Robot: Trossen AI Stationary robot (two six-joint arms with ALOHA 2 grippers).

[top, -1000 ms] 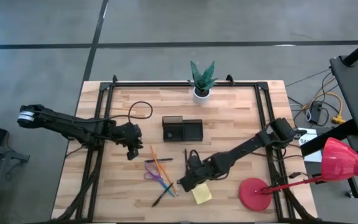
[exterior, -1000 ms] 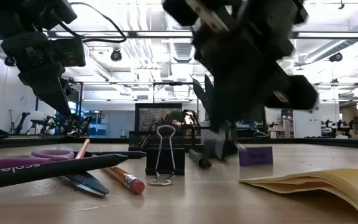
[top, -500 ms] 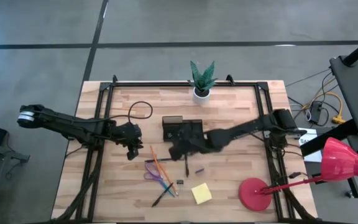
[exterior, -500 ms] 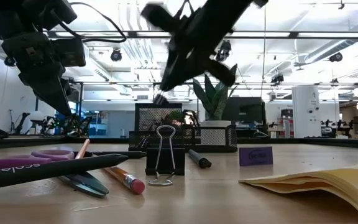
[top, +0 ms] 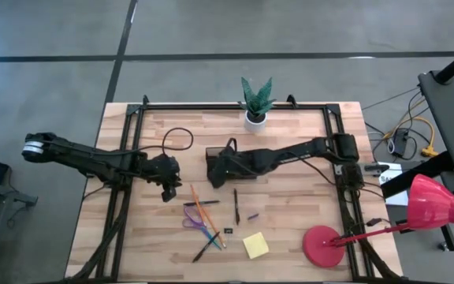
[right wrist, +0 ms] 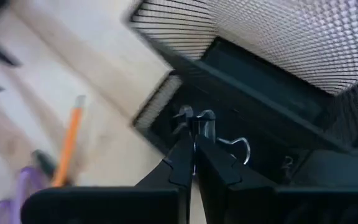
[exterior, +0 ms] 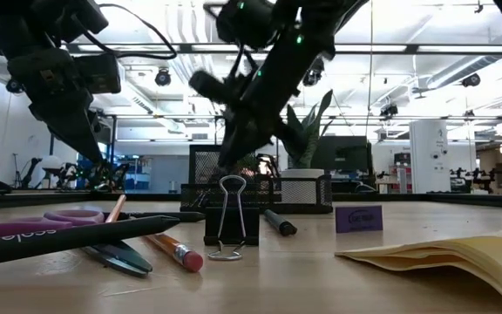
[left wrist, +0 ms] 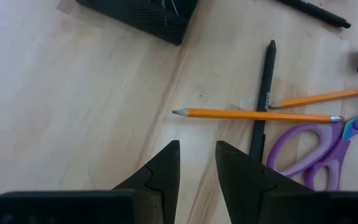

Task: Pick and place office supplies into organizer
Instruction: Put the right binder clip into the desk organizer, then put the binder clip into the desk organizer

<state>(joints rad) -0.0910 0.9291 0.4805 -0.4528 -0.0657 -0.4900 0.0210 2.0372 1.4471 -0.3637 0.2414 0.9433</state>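
Black mesh organizer sits mid-table; right gripper hangs over its low front compartment, fingers fully shut on a small binder clip by its wire handles. Risk: an early release could drop the clip onto the rim or outside. Left gripper (partly open, empty) waits over bare wood left of the pencils.

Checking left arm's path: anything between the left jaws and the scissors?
In the left wrist view, an orange pencil and a black pen lie crossed between the left gripper and the scissors; otherwise bare wood.
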